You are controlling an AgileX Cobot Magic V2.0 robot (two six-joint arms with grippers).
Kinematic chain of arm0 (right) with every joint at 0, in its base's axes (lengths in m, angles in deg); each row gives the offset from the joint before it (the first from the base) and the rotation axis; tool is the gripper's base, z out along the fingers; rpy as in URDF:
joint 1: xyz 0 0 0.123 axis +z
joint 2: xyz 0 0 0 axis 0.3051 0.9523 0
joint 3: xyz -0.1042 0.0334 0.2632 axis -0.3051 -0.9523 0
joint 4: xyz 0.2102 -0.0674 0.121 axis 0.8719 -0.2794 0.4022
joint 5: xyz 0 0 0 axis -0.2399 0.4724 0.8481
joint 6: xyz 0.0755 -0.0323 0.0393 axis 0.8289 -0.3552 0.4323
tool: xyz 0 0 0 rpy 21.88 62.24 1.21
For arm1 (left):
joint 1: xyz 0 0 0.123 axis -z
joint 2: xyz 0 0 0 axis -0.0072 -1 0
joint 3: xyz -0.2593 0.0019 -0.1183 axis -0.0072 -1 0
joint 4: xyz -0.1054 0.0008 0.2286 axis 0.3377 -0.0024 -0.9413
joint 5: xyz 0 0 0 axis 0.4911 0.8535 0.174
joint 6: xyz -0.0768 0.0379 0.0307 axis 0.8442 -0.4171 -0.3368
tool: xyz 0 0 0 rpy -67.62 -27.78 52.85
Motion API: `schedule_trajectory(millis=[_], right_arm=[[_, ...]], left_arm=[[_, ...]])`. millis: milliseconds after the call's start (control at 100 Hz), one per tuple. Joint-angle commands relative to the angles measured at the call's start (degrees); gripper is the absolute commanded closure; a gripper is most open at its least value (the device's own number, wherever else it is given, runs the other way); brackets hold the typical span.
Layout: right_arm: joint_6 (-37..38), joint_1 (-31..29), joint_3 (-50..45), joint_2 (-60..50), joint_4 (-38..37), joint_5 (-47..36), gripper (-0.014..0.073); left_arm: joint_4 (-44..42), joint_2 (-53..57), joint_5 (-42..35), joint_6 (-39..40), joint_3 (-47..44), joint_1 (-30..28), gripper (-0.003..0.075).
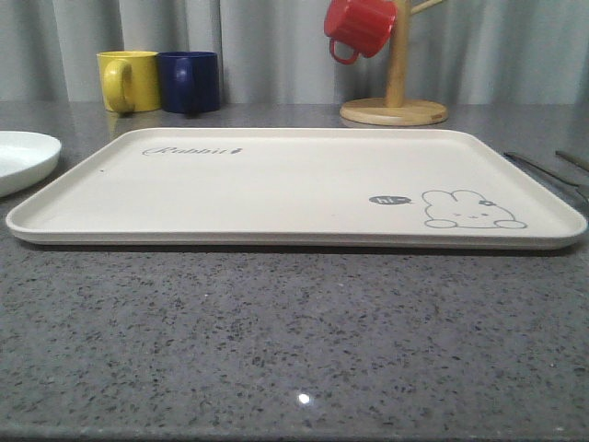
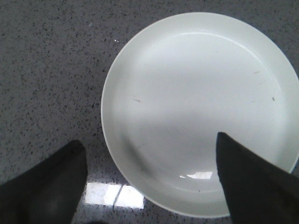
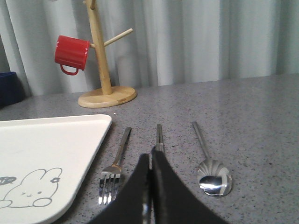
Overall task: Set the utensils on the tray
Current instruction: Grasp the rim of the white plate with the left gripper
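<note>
The cream tray [image 1: 276, 184] with its rabbit drawing lies empty in the middle of the table; one corner of the tray [image 3: 46, 154] is in the right wrist view. Beside that corner three silver utensils lie side by side on the counter: a fork [image 3: 117, 163], the chopsticks [image 3: 159, 135] and a spoon [image 3: 212, 177]. My right gripper [image 3: 150, 156] is shut on the chopsticks, a sliver of metal showing between its fingers. In the front view the utensils [image 1: 538, 168] are thin lines right of the tray. My left gripper [image 2: 148, 139] hangs open over a white plate [image 2: 201, 93].
The white plate [image 1: 18, 157] sits left of the tray. Behind the tray stand a yellow mug [image 1: 129, 81], a dark blue mug [image 1: 189, 81] and a wooden mug tree [image 1: 396, 92] holding a red mug [image 1: 361, 26]. Grey curtains close off the back.
</note>
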Motion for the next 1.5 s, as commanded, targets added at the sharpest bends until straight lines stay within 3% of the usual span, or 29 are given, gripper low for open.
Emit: schedule_trajectory(millis=[0, 350, 940, 1010, 1080, 1270, 1490], right_arm=[[-0.62, -0.32, 1.05, -0.35, 0.07, -4.87, 0.0662], [-0.62, -0.32, 1.05, -0.35, 0.07, -4.87, 0.0662], [-0.62, -0.32, 1.05, -0.35, 0.07, -4.87, 0.0662], [-0.62, -0.32, 1.05, -0.35, 0.07, -4.87, 0.0662], [-0.62, -0.32, 1.05, -0.35, 0.07, -4.87, 0.0662], [-0.62, -0.32, 1.05, -0.35, 0.07, -4.87, 0.0662], [-0.62, -0.32, 1.05, -0.35, 0.07, -4.87, 0.0662]], left_arm=[[4.59, -3.09, 0.00, -4.82, 5.77, -2.76, 0.0181], [6.78, -15.68, 2.65, -6.61, 11.66, -10.90, 0.0181], [11.61, -20.85, 2.62, -9.89, 11.66, -11.05, 0.0195], [11.61, -20.85, 3.09, -10.72, 11.66, -11.05, 0.0246], [11.61, -20.85, 3.80, -11.29, 11.66, -11.05, 0.0346], [11.61, -20.85, 4.32, -12.64, 11.66, -11.05, 0.0732], [11.61, -20.60, 4.32, -13.09, 11.66, -11.05, 0.0737]])
